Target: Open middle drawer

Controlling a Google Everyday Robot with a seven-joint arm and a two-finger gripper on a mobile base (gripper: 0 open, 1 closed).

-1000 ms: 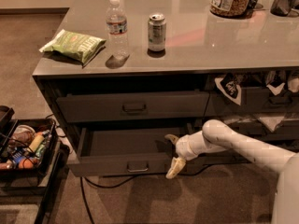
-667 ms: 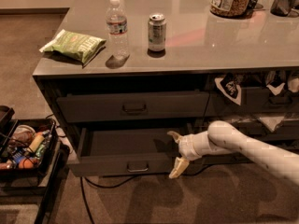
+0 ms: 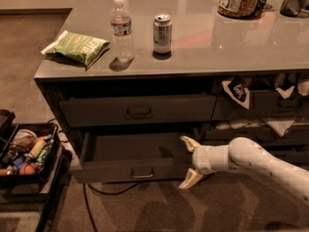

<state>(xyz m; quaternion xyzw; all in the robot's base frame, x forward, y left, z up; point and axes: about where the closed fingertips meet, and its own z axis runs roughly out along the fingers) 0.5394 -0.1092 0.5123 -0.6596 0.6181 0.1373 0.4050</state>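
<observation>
Mid drawer (image 3: 106, 169) pulled out; gripper (image 3: 189, 161) at its rt end, jaws spread wide.

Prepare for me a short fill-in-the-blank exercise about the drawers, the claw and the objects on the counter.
1. The middle drawer is ____, while the drawer above it is shut.
2. The claw, its fingers spread, is at the ____ end of the middle drawer's front, as seen in the picture.
3. On the counter, the bag lying beside the water bottle is ____.

Missing words: open; right; green.
</observation>
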